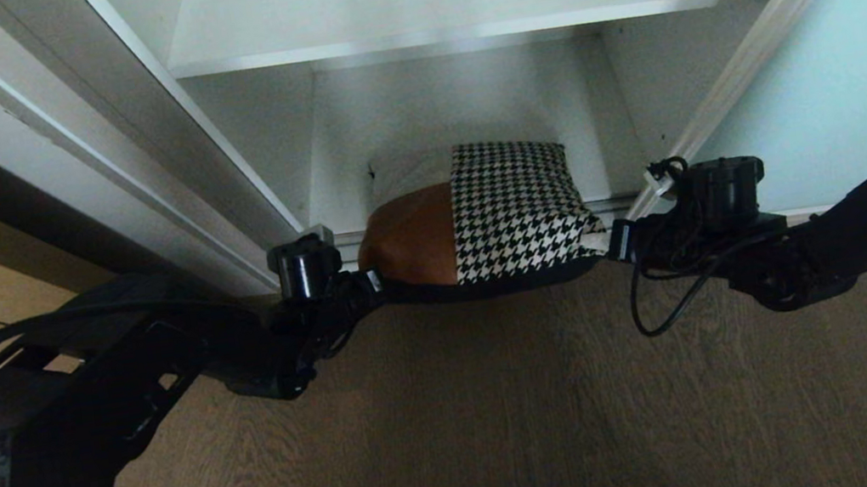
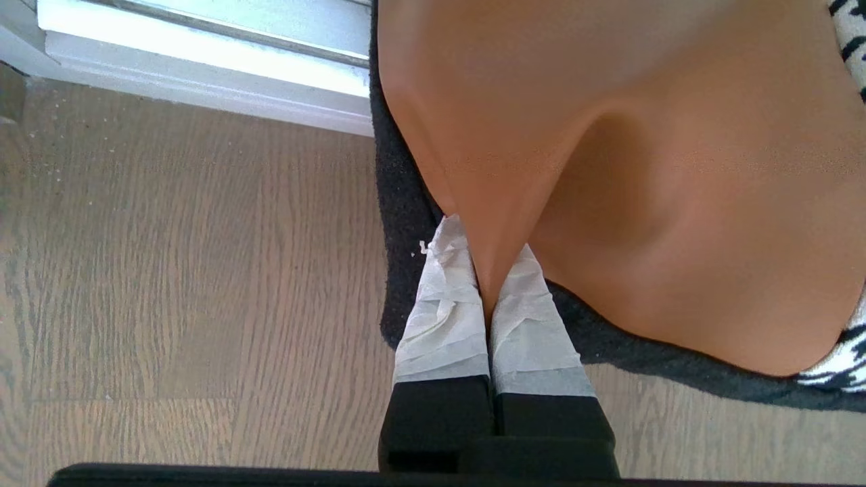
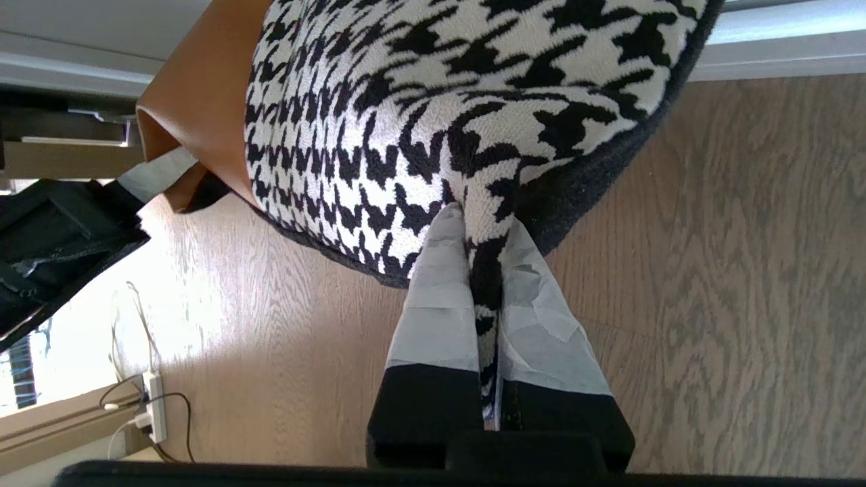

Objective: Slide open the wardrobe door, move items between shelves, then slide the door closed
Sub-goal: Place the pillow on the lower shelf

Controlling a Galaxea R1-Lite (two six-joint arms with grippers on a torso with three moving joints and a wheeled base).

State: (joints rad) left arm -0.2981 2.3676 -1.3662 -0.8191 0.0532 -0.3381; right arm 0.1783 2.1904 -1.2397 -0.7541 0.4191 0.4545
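L gripper (image 2: 488,270) pinches cushion (image 1: 472,216) tan corner; R gripper (image 3: 484,264) houndstooth.

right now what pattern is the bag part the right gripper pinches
Black-and-white houndstooth on the bag, clearest in the right wrist view at the right gripper.

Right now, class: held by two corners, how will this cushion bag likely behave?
Probably floppy: the cushion bag puckers where the left gripper and right gripper pinch it. Likely light: thin folds carry it. The tan leather looks smooth, perhaps slippery.
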